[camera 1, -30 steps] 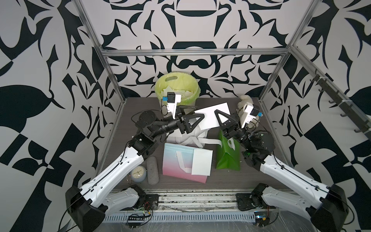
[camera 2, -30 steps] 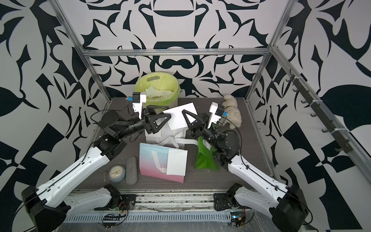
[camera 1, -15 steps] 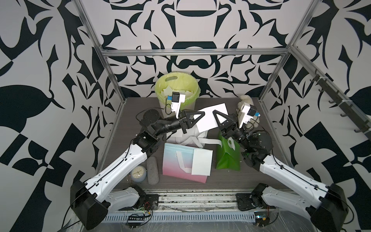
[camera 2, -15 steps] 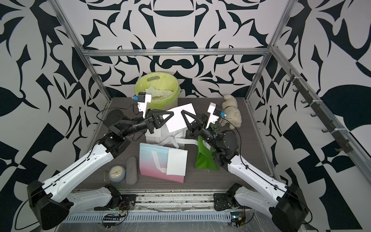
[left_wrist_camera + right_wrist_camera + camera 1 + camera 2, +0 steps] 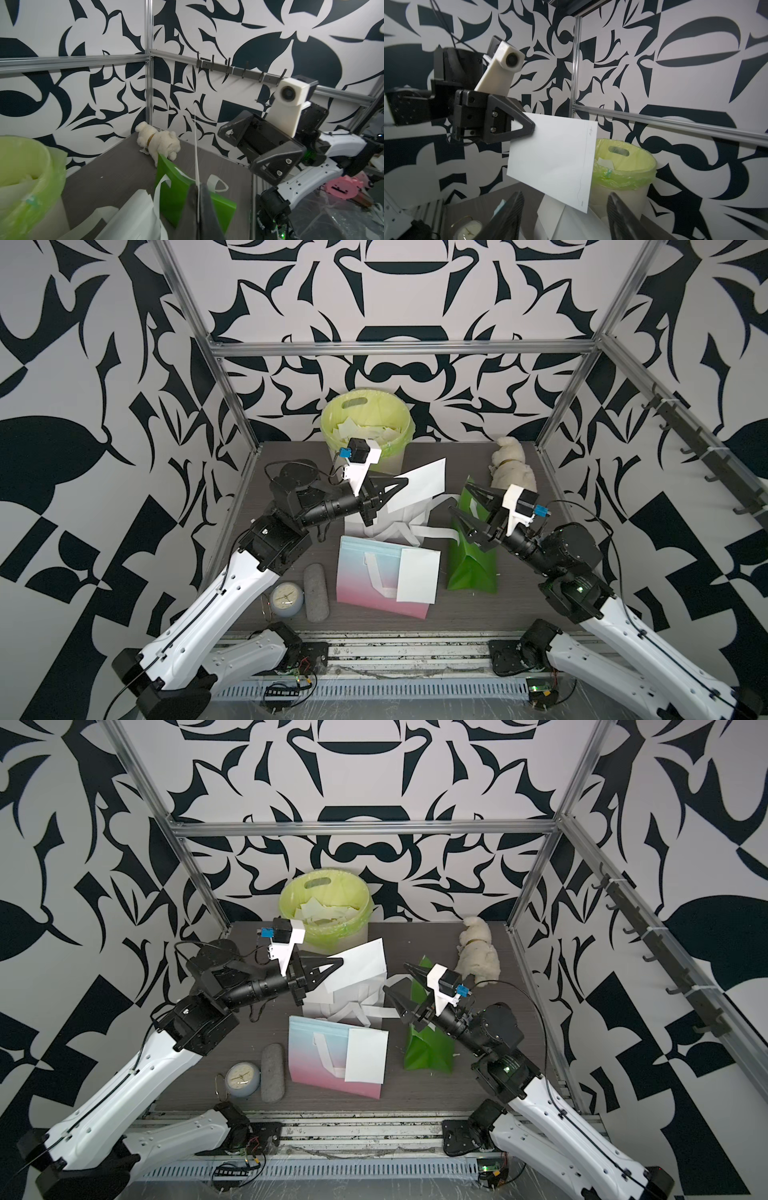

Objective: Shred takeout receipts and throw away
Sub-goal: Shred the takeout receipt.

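Note:
A white takeout receipt (image 5: 419, 485) (image 5: 357, 969) hangs in the air above the white tote bag, pinched at one edge by my left gripper (image 5: 405, 481) (image 5: 340, 961), which is shut on it. The left wrist view shows this sheet (image 5: 195, 145) edge-on between the closed fingertips. My right gripper (image 5: 460, 501) (image 5: 395, 978) stands open over the green bag, apart from the sheet (image 5: 554, 158). A second receipt (image 5: 417, 576) lies flat on the gradient gift bag. Torn white scraps (image 5: 365, 432) lie in the lined bin (image 5: 332, 423).
On the table are a white tote bag (image 5: 399, 522), a green gift bag (image 5: 473, 568), a pink-to-blue gift bag (image 5: 361, 572), a plush dog (image 5: 511, 468), a small clock (image 5: 286, 599) and a grey case (image 5: 316, 591). A hook rail (image 5: 706, 448) lines the right wall.
My left gripper closed on the sheet's edge. My right gripper then opened, let go of the sheet and drew back to the right. The left one now holds it alone.

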Robot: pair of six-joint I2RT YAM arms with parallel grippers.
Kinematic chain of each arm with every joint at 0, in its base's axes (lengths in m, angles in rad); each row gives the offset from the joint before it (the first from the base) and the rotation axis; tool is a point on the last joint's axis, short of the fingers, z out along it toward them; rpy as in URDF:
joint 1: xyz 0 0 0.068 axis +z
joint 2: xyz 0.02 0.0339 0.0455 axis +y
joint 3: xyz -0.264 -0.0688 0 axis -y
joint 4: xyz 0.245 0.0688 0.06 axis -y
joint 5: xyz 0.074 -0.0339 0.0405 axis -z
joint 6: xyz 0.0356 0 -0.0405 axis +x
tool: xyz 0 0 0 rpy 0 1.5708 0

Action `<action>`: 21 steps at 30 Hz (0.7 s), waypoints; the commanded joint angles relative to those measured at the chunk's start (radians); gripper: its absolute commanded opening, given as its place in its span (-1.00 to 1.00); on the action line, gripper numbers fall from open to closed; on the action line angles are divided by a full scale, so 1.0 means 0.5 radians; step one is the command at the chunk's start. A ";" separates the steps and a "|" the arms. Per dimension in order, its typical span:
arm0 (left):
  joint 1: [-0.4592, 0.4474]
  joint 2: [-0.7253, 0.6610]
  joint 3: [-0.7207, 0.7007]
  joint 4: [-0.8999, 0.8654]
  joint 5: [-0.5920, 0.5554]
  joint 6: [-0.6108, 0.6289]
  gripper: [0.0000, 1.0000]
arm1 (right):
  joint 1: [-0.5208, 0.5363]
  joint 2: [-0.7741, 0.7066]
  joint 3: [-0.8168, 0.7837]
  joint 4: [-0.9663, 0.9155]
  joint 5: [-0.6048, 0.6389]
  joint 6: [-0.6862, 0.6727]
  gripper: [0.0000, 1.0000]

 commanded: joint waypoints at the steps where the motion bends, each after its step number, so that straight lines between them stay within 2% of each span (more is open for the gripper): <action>1: 0.000 0.052 0.094 -0.336 -0.080 0.244 -1.00 | 0.008 -0.078 0.146 -0.401 -0.100 -0.692 0.31; 3: -0.003 0.090 0.128 -0.404 -0.012 0.313 -1.00 | 0.006 -0.104 0.170 -0.484 -0.130 -0.832 0.33; 7: -0.033 0.138 0.128 -0.464 0.154 0.529 -1.00 | 0.006 -0.063 0.247 -0.560 -0.169 -0.869 0.35; 13: -0.160 0.095 0.011 -0.497 0.109 1.032 -1.00 | 0.006 0.101 0.371 -0.642 -0.384 -0.836 0.31; 16: -0.172 0.050 -0.026 -0.490 0.085 1.112 -1.00 | 0.006 0.193 0.427 -0.673 -0.439 -0.800 0.30; 21: -0.181 0.006 -0.077 -0.486 0.085 1.209 -1.00 | 0.008 0.331 0.499 -0.653 -0.436 -0.734 0.18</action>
